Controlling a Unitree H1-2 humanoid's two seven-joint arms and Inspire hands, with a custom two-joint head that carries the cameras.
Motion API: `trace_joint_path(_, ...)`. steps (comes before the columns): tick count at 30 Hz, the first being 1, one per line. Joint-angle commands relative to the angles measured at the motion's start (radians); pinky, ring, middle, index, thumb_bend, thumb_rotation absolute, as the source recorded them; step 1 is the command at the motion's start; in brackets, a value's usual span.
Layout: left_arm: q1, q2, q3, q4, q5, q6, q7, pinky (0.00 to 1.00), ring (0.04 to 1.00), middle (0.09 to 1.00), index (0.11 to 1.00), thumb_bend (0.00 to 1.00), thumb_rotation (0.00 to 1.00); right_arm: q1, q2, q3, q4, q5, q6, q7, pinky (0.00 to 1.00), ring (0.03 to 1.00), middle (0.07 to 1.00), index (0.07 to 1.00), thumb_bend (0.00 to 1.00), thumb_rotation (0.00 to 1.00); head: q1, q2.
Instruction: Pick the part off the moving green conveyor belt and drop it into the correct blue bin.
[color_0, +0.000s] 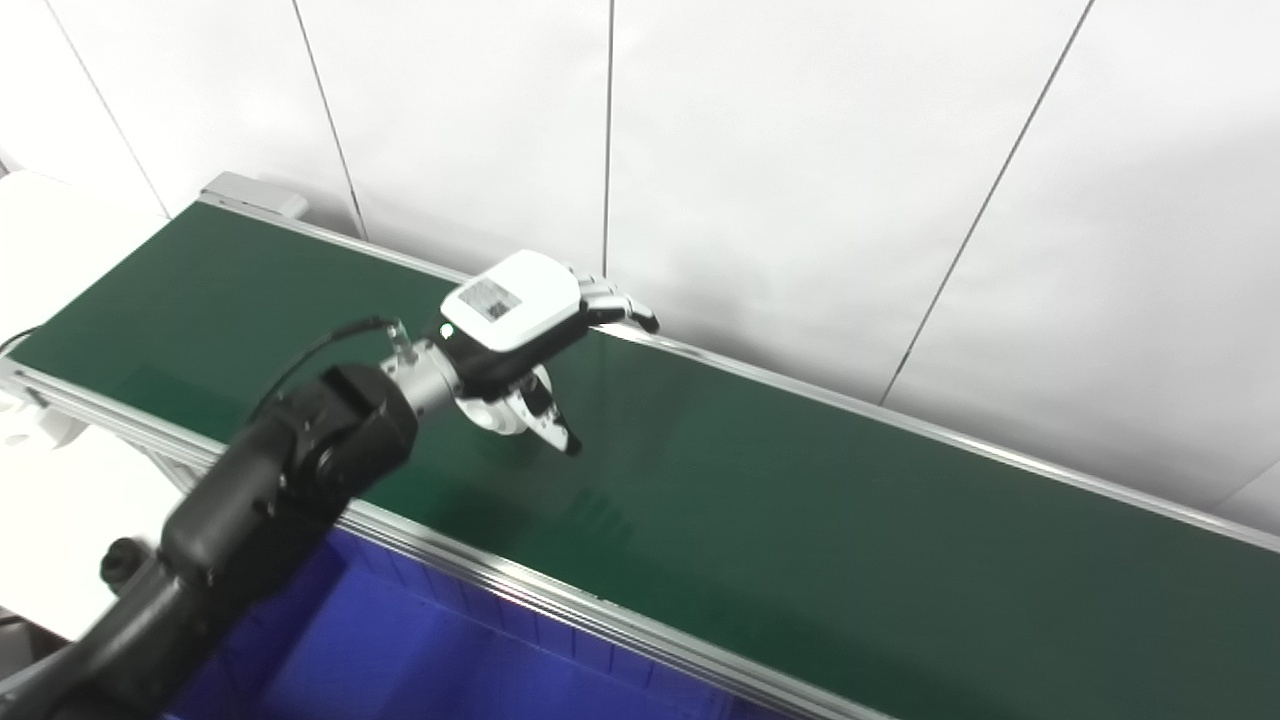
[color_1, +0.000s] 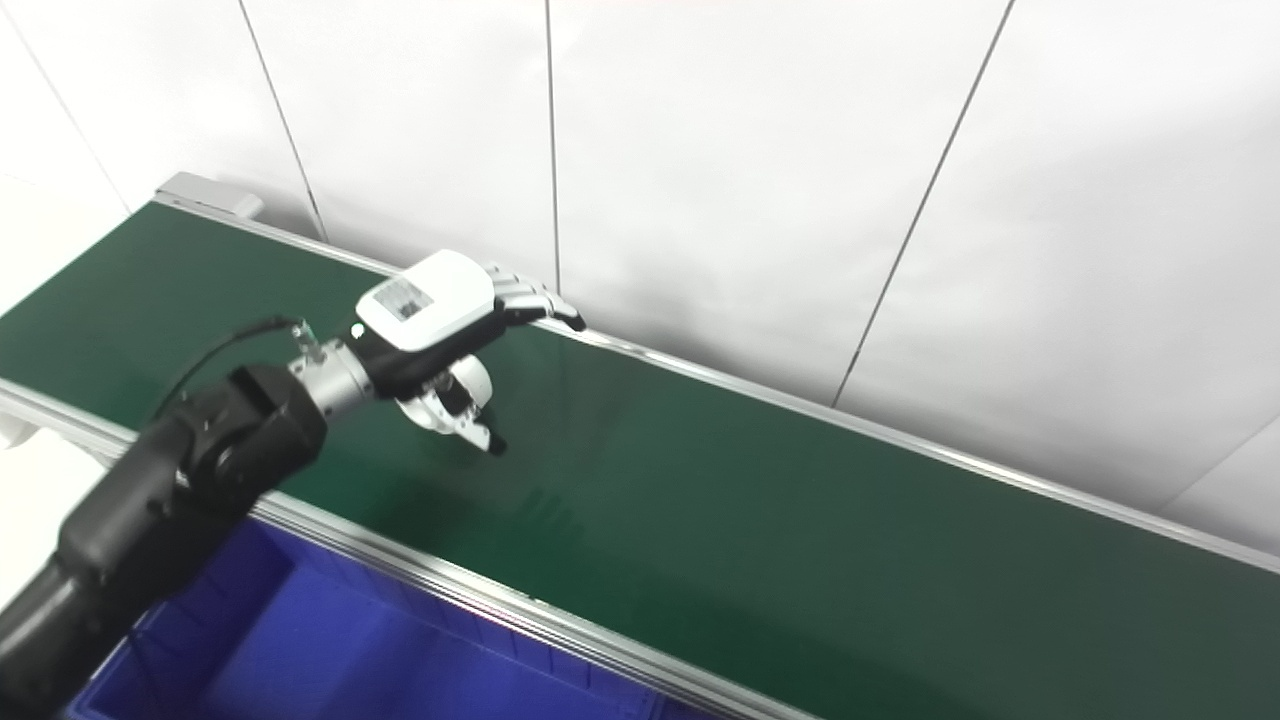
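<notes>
Green conveyor belt (color_0: 800, 500) runs on a long diagonal, upper left to lower right, its far end cut by the frame edge. We log white wall panels (color_0: 800, 150) behind it. A blue bin (color_1: 330, 640) sits against the near rail; the right eye view shows more of its inside and left wall, while the left eye view has its left part covered by the left arm. We see bare blue floor in the part that shows.

Left hand (color_0: 520, 335) hangs over the belt's far half, back plate up, fingers (color_0: 620, 305) stretched toward the far rail, thumb angled down at the belt, spread and clasping nothing. We can make out a white round part on the belt under the left hand. Right hand is out of both views.
</notes>
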Motion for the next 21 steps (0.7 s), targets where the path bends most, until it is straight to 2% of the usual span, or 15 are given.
trace_joint_path(1, -0.051, 0.035, -0.006, 0.026, 0.021, -0.012, 0.012, 0.82, 0.832, 0.824, 0.798, 1.0, 0.16, 0.014, 0.007, 0.002, -0.022, -0.004, -0.063, 0.002, 1.0, 1.0, 1.0, 1.0, 0.81, 1.0, -0.002, 0.001)
trace_joint_path(10, -0.154, 0.057, -0.064, 0.247, 0.071, -0.057, 0.055, 0.84, 0.836, 0.834, 0.815, 1.0, 0.17, 0.023, 0.018, 0.008, -0.026, 0.014, -0.063, 0.013, 1.0, 1.0, 1.0, 1.0, 0.81, 0.99, -0.013, 0.01)
trace_joint_path(16, -0.178, 0.054, -0.099, 0.319, 0.08, -0.064, 0.066, 0.81, 0.833, 0.835, 0.809, 1.0, 0.2, 0.03, 0.027, 0.011, -0.037, 0.009, -0.062, 0.01, 1.0, 1.0, 1.0, 1.0, 0.82, 0.99, -0.02, 0.016)
trace_joint_path(21, -0.175, 0.048, -0.124, 0.323, 0.076, -0.043, 0.027, 0.82, 0.845, 0.843, 0.81, 1.0, 0.21, 0.032, 0.029, 0.014, -0.039, 0.008, -0.062, 0.013, 1.0, 1.0, 1.0, 1.0, 0.83, 0.98, -0.027, 0.021)
